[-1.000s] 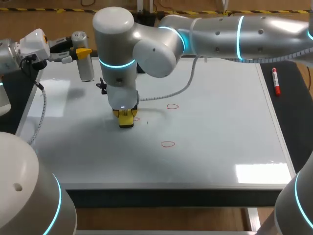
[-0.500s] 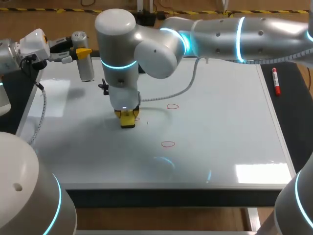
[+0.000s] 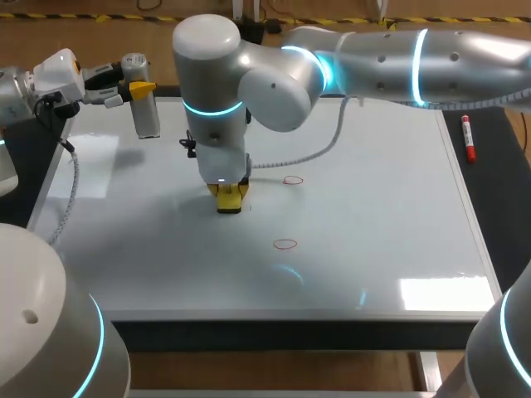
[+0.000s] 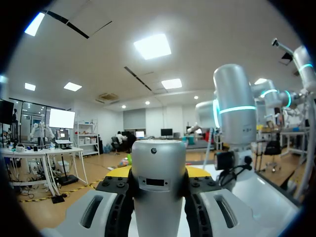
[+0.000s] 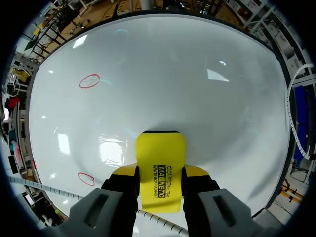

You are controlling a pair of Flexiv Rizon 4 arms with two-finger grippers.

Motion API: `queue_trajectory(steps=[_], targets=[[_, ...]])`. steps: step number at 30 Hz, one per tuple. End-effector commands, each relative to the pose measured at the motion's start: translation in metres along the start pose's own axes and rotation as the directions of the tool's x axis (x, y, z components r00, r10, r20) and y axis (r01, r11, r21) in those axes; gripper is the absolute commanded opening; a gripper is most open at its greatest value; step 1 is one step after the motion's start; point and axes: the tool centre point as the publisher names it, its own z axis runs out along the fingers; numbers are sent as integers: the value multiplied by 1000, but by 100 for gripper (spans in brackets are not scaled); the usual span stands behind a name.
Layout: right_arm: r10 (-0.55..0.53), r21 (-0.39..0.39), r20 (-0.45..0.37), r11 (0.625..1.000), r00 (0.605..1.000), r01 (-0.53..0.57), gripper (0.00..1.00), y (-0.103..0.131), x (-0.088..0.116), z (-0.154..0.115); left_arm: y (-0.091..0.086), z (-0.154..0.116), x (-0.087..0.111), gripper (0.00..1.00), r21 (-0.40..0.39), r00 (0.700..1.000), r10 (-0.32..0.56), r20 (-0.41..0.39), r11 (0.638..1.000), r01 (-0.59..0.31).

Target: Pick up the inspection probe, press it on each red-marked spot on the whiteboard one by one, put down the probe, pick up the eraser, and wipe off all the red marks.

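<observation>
Head view: the right gripper (image 3: 228, 192) is clamped on the yellow eraser (image 3: 231, 205), which is pressed to the whiteboard (image 3: 373, 207). Two marks show: the far red circle (image 3: 292, 179) lies near the eraser, and the near red circle (image 3: 284, 244) lies toward the board's front edge. The left gripper (image 3: 141, 89) grips the inspection probe (image 3: 148, 116) over the board's far left corner (not set down, though wiping appears under way). Judged progress: probing is finished and erasing is partly done, with both visible circles left to wipe.
</observation>
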Motion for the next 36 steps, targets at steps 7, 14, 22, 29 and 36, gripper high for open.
queue_trajectory(steps=[7, 14, 22, 29, 36], targets=[[25, 11, 3, 1000, 1000, -25, 0, -4, 27, 4, -1, 0, 1, 0, -1, 1000, 1, 1, 1000, -1], [36, 22, 6, 999, 999, -36, 0, -6, 32, -4, -1, 0, 1, 0, -1, 1000, 1, 1, 1000, -1], [17, 37, 31, 999, 999, -18, 0, -23, 55, -43, -1, 0, 1, 0, -1, 1000, 1, 1, 1000, -1], [77, 60, 27, 995, 997, -78, 0, -51, 101, -56, -1, 0, 1, 0, -1, 1000, 1, 1, 1000, -1], [193, 52, 21, 980, 981, -194, 0, -74, 163, -56, -1, 0, 1, 0, -1, 1000, 1, 1, 1000, -1]])
